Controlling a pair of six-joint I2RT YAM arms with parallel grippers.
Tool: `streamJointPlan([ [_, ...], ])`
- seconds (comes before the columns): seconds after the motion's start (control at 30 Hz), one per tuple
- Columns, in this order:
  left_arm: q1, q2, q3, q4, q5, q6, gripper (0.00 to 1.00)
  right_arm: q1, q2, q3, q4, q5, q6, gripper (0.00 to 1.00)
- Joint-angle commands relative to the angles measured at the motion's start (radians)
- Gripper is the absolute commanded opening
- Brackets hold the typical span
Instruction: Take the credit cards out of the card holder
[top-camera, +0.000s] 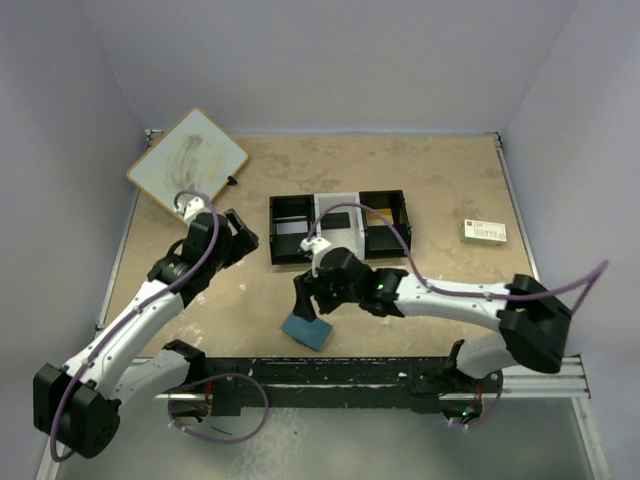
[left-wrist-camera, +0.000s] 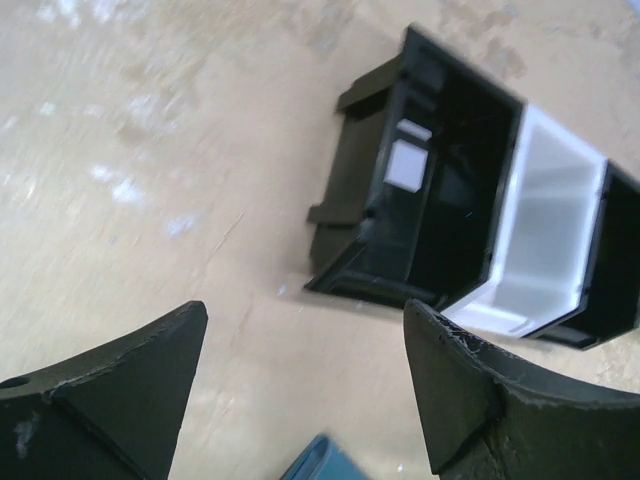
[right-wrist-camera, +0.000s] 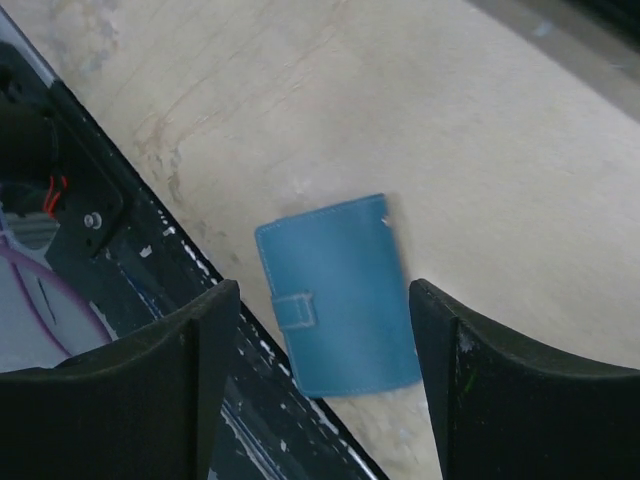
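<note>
The left hand (left-wrist-camera: 305, 330) stands wide open with nothing in it, the black-and-white tray (left-wrist-camera: 345, 190) just ahead of it. The right hand (right-wrist-camera: 322, 292) hangs over the bench (right-wrist-camera: 480, 150), also open and holding nothing, with the closed blue card holder (right-wrist-camera: 340, 300) lying flat directly beneath it.

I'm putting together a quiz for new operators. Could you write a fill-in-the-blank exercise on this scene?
1. The card holder lies on the table folded ____.
2. The tray's middle compartment is ____, between two black ones.
3. The claw hanging over the card holder is the ____ one.
4. Its fingers wide apart, the left claw holds ____.

Missing words: closed; white; right; nothing.
</note>
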Motion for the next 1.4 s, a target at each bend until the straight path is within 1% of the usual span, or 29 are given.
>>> streamJointPlan([
  [0.0,-0.005,-0.12,-0.111,-0.132,0.005,-0.108,0.77,0.099,0.162,0.121,-0.045,0.07,-0.048,0.69],
  [0.07,-0.006,-0.191,-0.148,-0.151,0.042,-0.141,0.77,0.158,0.213,0.155,-0.077,0.12,-0.041,0.69],
  [0.17,-0.005,-0.265,-0.18,-0.194,0.065,-0.178,0.77,0.231,0.234,0.172,-0.106,0.182,-0.035,0.76],
  [0.3,-0.007,-0.32,-0.176,-0.256,0.044,-0.185,0.77,0.316,0.229,0.176,-0.166,0.288,-0.053,0.85],
  [0.5,-0.007,-0.29,-0.142,-0.288,0.029,-0.159,0.77,0.402,0.27,0.242,-0.278,0.45,-0.038,0.86],
  [0.63,-0.006,-0.26,-0.12,-0.282,0.029,-0.15,0.77,0.426,0.318,0.259,-0.279,0.47,-0.025,0.86],
  [0.7,-0.005,-0.252,-0.117,-0.273,0.029,-0.15,0.77,0.428,0.358,0.268,-0.293,0.486,0.007,0.84],
  [0.73,-0.006,-0.25,-0.116,-0.271,0.029,-0.15,0.77,0.428,0.381,0.276,-0.31,0.503,0.031,0.83],
  [0.87,-0.007,-0.248,-0.116,-0.274,0.028,-0.15,0.77,0.428,0.442,0.305,-0.387,0.556,0.113,0.7],
  [0.97,-0.006,-0.252,-0.119,-0.278,0.021,-0.15,0.77,0.426,0.419,0.295,-0.386,0.557,0.152,0.63],
  [1.03,-0.005,-0.251,-0.119,-0.278,0.02,-0.152,0.77,0.424,0.37,0.27,-0.355,0.552,0.161,0.58],
  [1.1,-0.006,-0.248,-0.119,-0.274,0.023,-0.153,0.77,0.398,0.317,0.228,-0.303,0.52,0.155,0.5],
  [1.3,-0.006,-0.225,-0.121,-0.242,0.049,-0.154,0.77,0.27,0.169,0.079,-0.124,0.311,0.122,0.28],
  [1.37,-0.005,-0.217,-0.12,-0.238,0.053,-0.152,0.77,0.24,0.13,0.044,-0.081,0.268,0.12,0.25],
])
